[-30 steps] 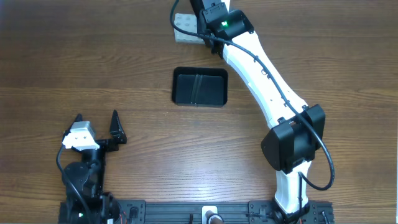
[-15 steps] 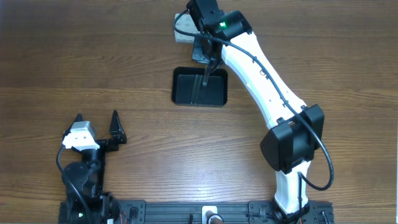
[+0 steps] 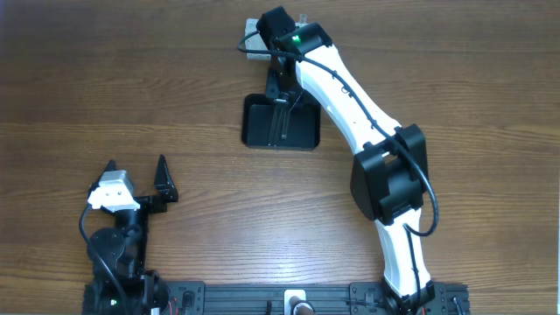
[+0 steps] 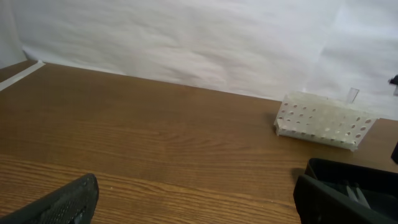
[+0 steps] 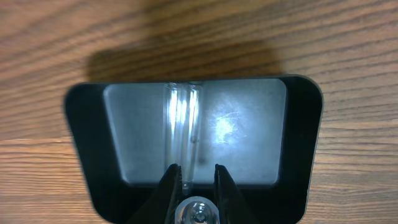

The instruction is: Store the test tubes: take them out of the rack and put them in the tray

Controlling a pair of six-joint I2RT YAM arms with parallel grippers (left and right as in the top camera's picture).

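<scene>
— Surface?
— Wooden table (image 3: 131, 79). Black tray (image 3: 254, 140) mid-table, white rack (image 4: 323, 118) just beyond it, spare tube (image 4: 352, 94) standing in it.
— Right gripper (image 5: 194, 171)?
— Over the tray, clamped on the held tube (image 5: 196, 213), which is upright. The laid tubes (image 5: 183, 124) below run lengthwise away from its fingers. A second ago it was at the rack.
— Left gripper (image 3: 136, 163)?
— Fingers spread, well apart from the tray, unmoved.

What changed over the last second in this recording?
The right arm carried a test tube, shut in its jaws, from the rack toward its base, to over the tray. The left arm, rack and tray stayed put.
</scene>
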